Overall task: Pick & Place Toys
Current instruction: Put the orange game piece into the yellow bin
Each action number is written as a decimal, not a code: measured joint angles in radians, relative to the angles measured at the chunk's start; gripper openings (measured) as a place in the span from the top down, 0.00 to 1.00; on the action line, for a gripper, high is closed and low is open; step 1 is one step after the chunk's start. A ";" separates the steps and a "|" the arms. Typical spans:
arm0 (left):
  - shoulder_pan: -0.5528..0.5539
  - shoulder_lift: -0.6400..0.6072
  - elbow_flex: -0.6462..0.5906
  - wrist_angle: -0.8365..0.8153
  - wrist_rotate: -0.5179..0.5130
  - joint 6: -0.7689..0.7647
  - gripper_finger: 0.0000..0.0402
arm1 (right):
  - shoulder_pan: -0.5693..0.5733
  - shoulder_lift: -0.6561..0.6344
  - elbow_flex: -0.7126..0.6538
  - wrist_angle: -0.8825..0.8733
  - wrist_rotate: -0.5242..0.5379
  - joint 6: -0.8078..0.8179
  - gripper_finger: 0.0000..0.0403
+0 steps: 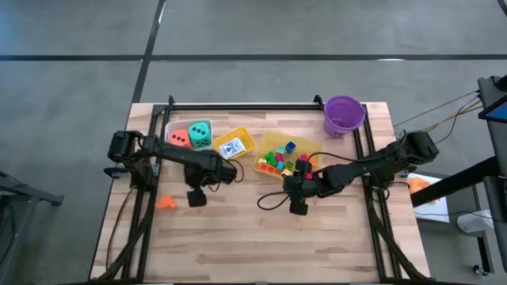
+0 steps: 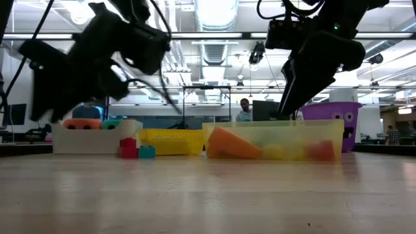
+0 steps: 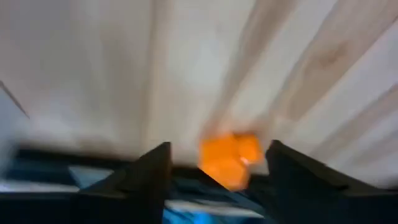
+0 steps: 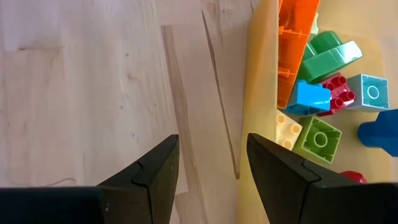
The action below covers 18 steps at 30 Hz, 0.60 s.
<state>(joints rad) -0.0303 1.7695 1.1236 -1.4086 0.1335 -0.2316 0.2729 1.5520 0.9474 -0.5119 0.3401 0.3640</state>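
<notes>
The left end effector hangs over the bare counter with its 2 fingers spread and nothing in them; the orange toy lies just beside it, toward the counter's left edge; the left arm is much nearer; the right end effector waits beside the clear bin of bricks, fingers apart and empty.

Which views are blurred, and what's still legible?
Left wrist view: heavy smear, only an orange brick between the left gripper's open fingers reads. Right wrist view: sharp on the bricks. Low view: both arms dark against bright ceiling lights.
</notes>
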 joint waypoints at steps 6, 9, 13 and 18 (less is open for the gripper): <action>-0.049 -0.028 -0.104 -0.007 0.088 -0.286 0.18 | 0.000 0.000 0.000 0.004 0.000 0.003 0.54; -0.068 -0.074 -0.179 0.038 0.117 -0.390 0.15 | 0.007 0.000 0.000 0.009 0.000 0.003 0.54; -0.071 -0.157 -0.256 0.068 0.126 -0.481 0.15 | 0.024 0.000 0.001 0.017 -0.003 -0.013 0.54; -0.074 -0.265 -0.352 0.106 0.131 -0.570 0.14 | 0.043 0.000 0.009 0.022 -0.003 -0.026 0.54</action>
<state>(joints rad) -0.1038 1.5042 0.7716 -1.3030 0.2642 -0.8012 0.3162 1.5520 0.9560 -0.4900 0.3370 0.3378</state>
